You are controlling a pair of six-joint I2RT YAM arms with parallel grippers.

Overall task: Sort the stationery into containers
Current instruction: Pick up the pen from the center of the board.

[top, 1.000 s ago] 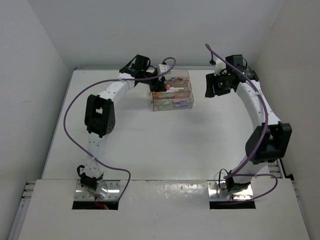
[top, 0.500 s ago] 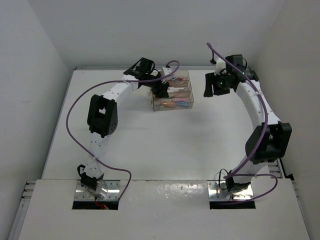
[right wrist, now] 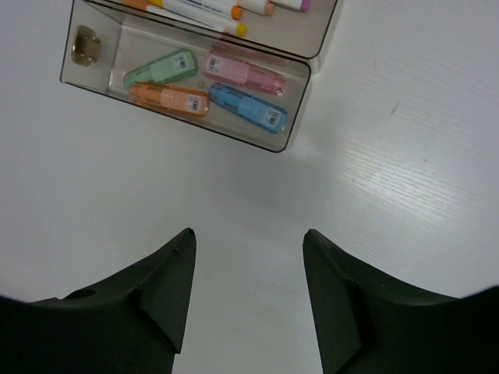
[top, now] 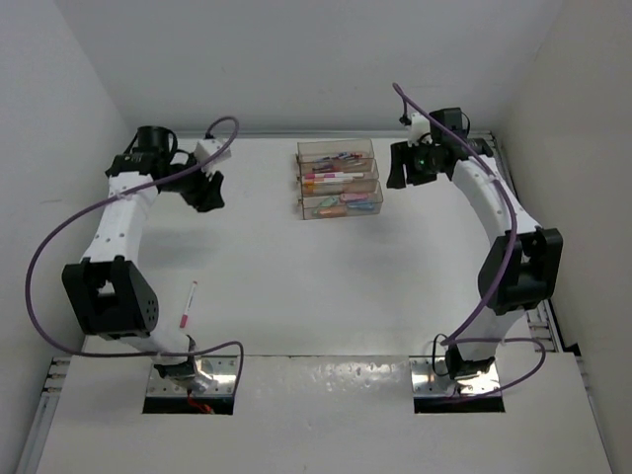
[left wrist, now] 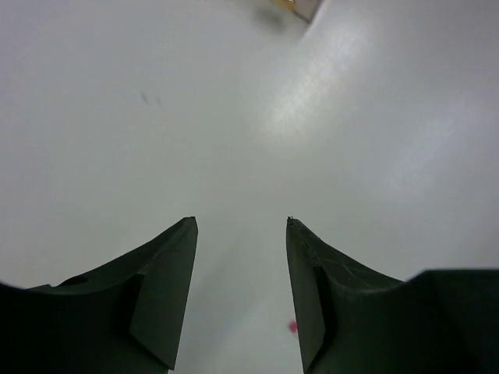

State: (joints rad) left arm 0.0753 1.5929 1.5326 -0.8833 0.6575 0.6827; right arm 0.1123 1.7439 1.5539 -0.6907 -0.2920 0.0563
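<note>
Three clear trays (top: 378,188) stand as a stepped row at the back middle of the table, with pens and stubby pieces in them. The right wrist view shows the nearest tray (right wrist: 299,105) holding green (right wrist: 162,68), pink (right wrist: 244,72), orange (right wrist: 170,97) and blue (right wrist: 248,107) stubby pieces, and pens (right wrist: 210,12) in the tray behind it. One thin pen with a pink end (top: 188,304) lies alone at the front left. My left gripper (top: 208,196) (left wrist: 242,222) is open and empty at the far left. My right gripper (top: 399,168) (right wrist: 248,232) is open and empty just right of the trays.
White walls close the table on the left, back and right. The left arm's purple cable (top: 59,247) loops out over the left edge. A small pink spot (left wrist: 293,326) shows on the table by the left gripper's right finger. A gold clip (right wrist: 83,45) sits at the nearest tray's end.
My left arm has swung from the trays out to the far left, uncovering the lone pen at the front left. My right gripper has edged left toward the trays.
</note>
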